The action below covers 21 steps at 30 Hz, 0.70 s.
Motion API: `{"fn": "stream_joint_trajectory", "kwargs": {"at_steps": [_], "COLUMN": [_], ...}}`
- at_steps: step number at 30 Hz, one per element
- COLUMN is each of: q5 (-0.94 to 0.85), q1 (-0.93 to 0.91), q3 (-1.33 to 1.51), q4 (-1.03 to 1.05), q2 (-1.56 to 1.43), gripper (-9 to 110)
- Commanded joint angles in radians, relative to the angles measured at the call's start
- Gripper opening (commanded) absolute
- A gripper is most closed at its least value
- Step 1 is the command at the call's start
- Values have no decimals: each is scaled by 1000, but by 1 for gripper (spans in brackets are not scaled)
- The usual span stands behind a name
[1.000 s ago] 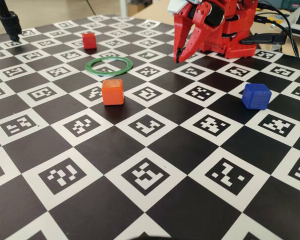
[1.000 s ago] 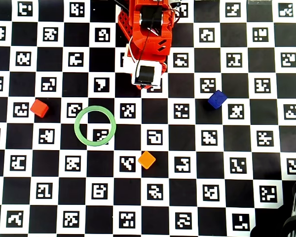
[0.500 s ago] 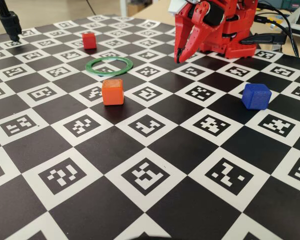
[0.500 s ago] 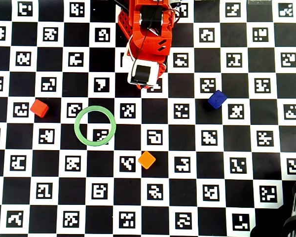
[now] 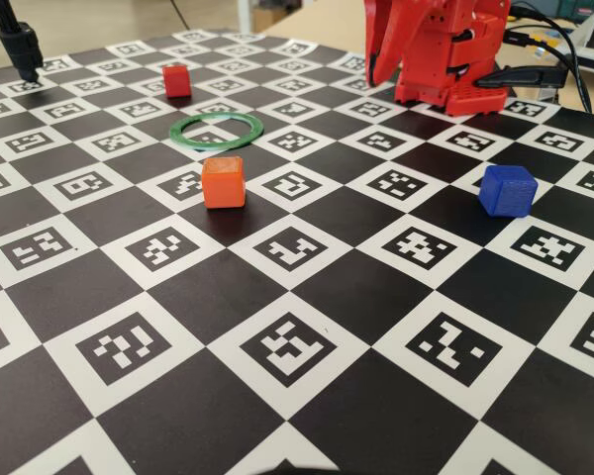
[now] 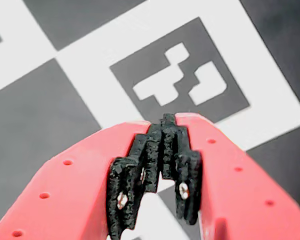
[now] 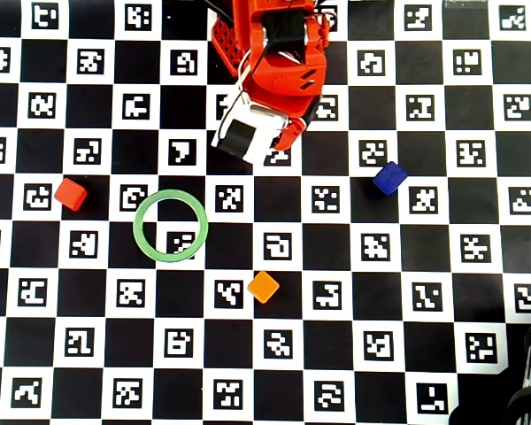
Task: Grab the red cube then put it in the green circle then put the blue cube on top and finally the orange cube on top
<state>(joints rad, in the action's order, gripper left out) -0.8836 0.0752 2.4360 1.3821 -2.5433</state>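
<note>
Item: small matte red cube, resting on the checkered marker board at the left of the overhead view, just left of the ring and apart from it. Untouched.

Item: thin flat green ring, lying empty, left of centre.

Item: small matte deep-blue cube, far right of the overhead view, well apart from the ring.

Item: small matte bright orange cube, near side of the ring and to its right, clear of it.

Item: red two-finger gripper, raised near the arm's base at the far edge of the board. In the wrist view its black pads meet with nothing between them: clenched and empty.

Status: first step not begun, by the look of it.

Hazards, as judged:
- The jaws must part before descent; arriving closed would knock the red cube aside.
- Red and orange are close in shade; the orange cube lies nearer the arm's line and could be taken by mistake.
- An off-centre grasp may twist the red cube, spoiling a flat base for stacking.
- Grazing the light ring could shift it.
</note>
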Motion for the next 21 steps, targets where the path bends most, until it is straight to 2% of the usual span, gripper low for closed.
{"fn": "stream_joint_trajectory", "kwargs": {"at_steps": [1, 7, 16, 21], "q5": [95, 212, 247, 262], "q1": [-32, -153, -433, -614], "q3": [-236, -451, -815, -968], "q4": [48, 89, 221, 264], "q2": [127, 281, 604, 735], "gripper": [-5, -5, -5, 7]}}
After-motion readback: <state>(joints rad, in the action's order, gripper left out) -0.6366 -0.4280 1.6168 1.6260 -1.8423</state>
